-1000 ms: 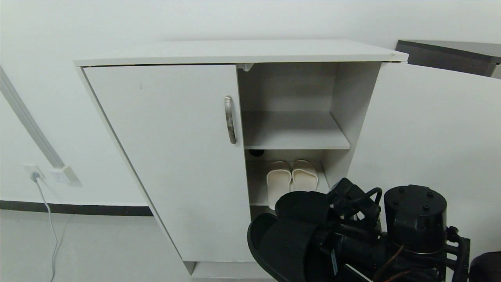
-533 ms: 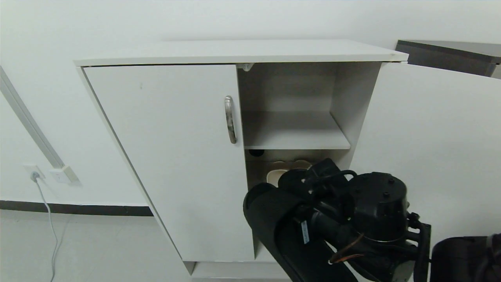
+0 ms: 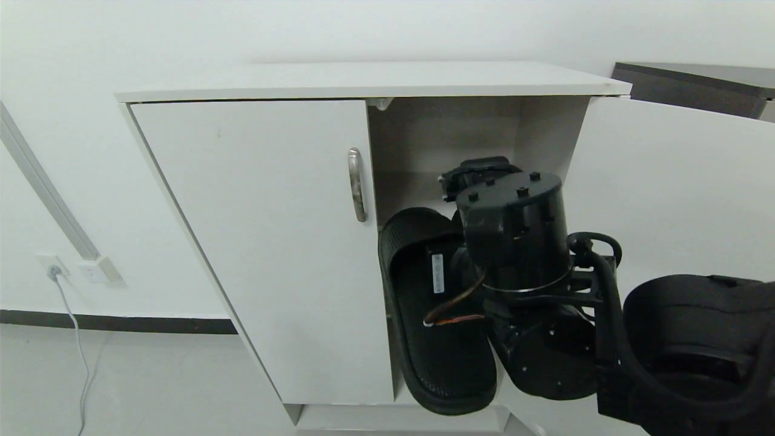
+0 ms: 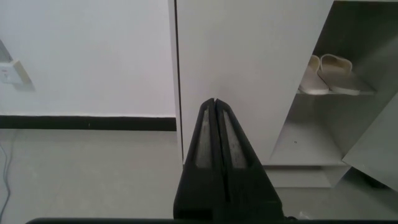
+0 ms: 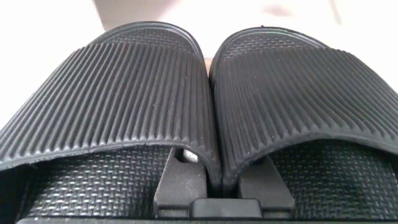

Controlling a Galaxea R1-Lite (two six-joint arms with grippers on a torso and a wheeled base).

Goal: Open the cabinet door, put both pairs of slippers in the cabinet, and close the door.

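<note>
Two black slippers (image 3: 436, 339) hang side by side at the cabinet (image 3: 363, 79) opening, pinched by their inner edges in the right gripper (image 5: 219, 180). Risk: the outer one sits just beside the closed door (image 3: 254, 242) and may snag on its edge or on a shelf (image 4: 367, 91) front, twisting out of so narrow a pinch. The left gripper (image 4: 215, 134) is closed and empty. Count: two black slippers, two white slippers (image 4: 329, 71) on that shelf, one closed door, one open door (image 3: 666, 200).

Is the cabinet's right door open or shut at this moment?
Open: the right door stands swung wide, leaving the white slippers inside in plain view.
</note>
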